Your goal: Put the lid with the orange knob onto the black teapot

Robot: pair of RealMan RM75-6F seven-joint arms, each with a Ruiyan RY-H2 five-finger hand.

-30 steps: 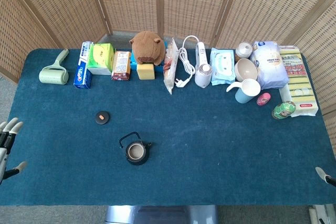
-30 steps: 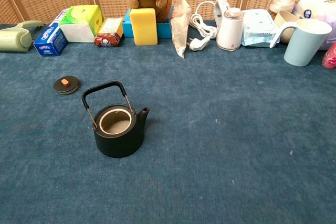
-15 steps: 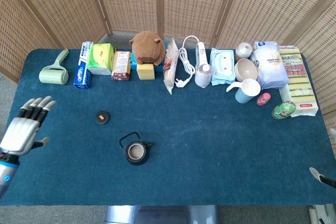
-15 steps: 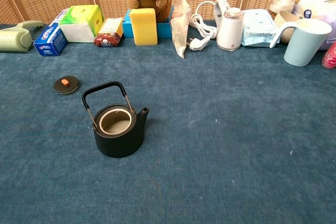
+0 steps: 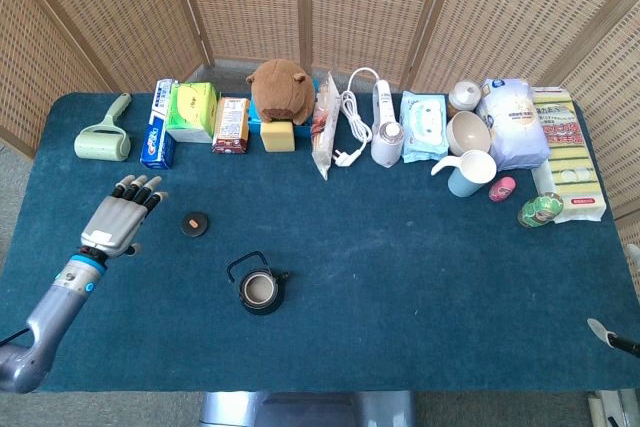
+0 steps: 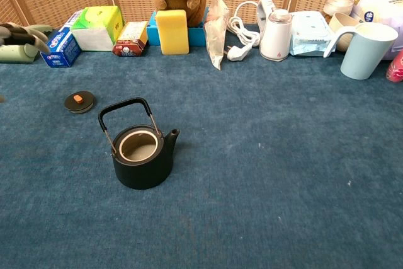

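The lid with the orange knob (image 5: pixel 195 224) lies flat on the blue table (image 5: pixel 420 257), knob up, near the black teapot (image 5: pixel 259 291) and just beyond it toward the back row of goods, on the robot's left side. The teapot stands upright and uncovered, its pale inner rim showing, its handle (image 6: pixel 124 110) raised over the opening and its spout pointing to the robot's right. The left hand (image 5: pixel 120 217) hovers beside the lid on the side away from the teapot, holding nothing, fingers extended and slightly apart. Of the right hand (image 5: pixel 612 333), only a fingertip shows at the table's far edge from the teapot; it is spread open. The step in hand appears to be the reach for the lid. Done well, it likely means coming down over the knob and pinching it from above, since the lid is low and flat. The raised handle could block a straight drop, so the lid probably needs to slip in from the side beneath it.
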